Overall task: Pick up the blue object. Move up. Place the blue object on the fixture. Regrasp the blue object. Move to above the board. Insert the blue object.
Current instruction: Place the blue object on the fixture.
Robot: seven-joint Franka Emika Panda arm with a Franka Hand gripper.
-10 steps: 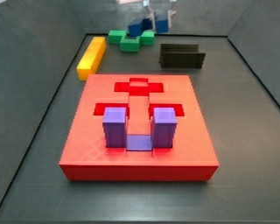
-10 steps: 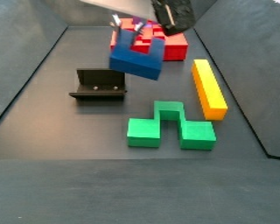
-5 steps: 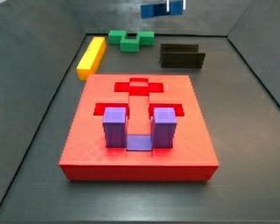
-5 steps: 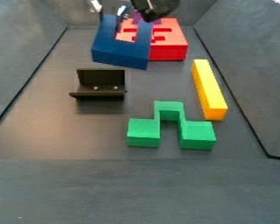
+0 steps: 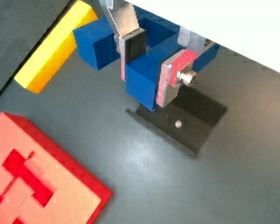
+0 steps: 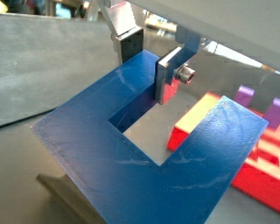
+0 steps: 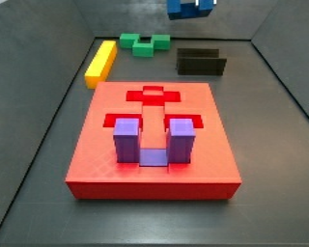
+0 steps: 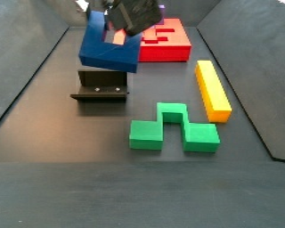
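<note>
Writing: no brand, label or text readable in any view.
Gripper (image 5: pixel 154 59): high over the far end of the floor, fingers pinched on the blue object; also in a wrist view (image 6: pixel 150 59). In a side view (image 8: pixel 135 12) its dark body and silver fingertips show, at approx 12 o'clock.
Fingers (image 5: pixel 174 77): silver plates w/ one dark pad, one pink-red pad, pressed on one leg of the blue object.
Blue object (image 5: pixel 133 63): in the air, clear of the floor, tilted. Side view (image 8: pixel 110 49) has it hanging above the fixture, not touching. Other side view (image 7: pixel 189 8) shows just a scrap of it at 12 o'clock, cut by the frame edge.
Fixture (image 8: pixel 101 88): black open-fronted bracket on the floor, approx 9 o'clock of the green block; also (image 7: pixel 201 62) at the far end, and under the gripper in a wrist view (image 5: pixel 184 121).
Board (image 7: pixel 154 143): red slab w/ cross recess, near end of the floor; far end in (image 8: pixel 162 40); a corner in (image 5: pixel 38 178).
Purple block (image 7: pixel 151 141): U-shaped, sits upright in the board. Only this side view shows it clearly.
Yellow bar (image 8: pixel 212 88): on the floor at approx 3 o'clock; also (image 7: pixel 101 61), (image 5: pixel 53 50).
Green block (image 8: pixel 171 128): on the floor, near the yellow bar; also (image 7: pixel 144 43).
View diffs: wrist views show the grip; side views show height above the fixture.
</note>
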